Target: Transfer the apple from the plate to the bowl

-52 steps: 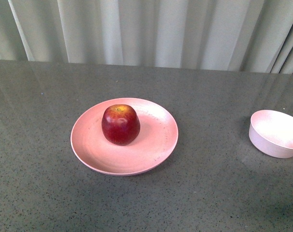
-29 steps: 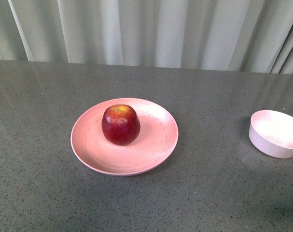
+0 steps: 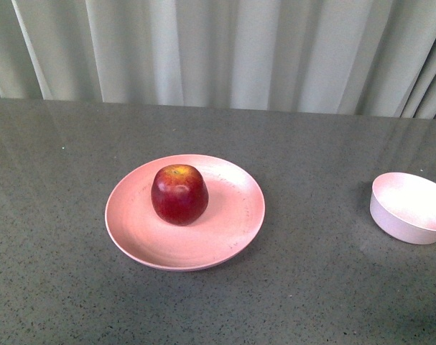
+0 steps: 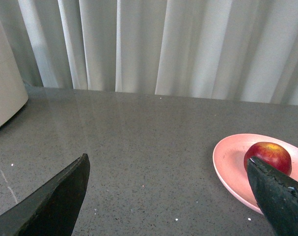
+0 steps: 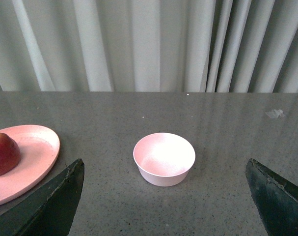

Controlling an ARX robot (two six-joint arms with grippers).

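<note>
Red apple (image 3: 179,194) on pink plate (image 3: 228,215), bowl (image 3: 410,208) well apart; left gripper (image 4: 167,158) and right gripper (image 5: 164,161) both open.

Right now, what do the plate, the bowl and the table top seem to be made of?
The plate: matte salmon pink with faint speckles and no sharp glare, likely plastic or fibre composite, possibly matte ceramic. The bowl: pale pink-white, equally matte, probably the same. The table top: dark grey, finely flecked, softly reflecting the curtain, like polished stone or laminate.

Plate (image 3: 154,243) common to all views
</note>
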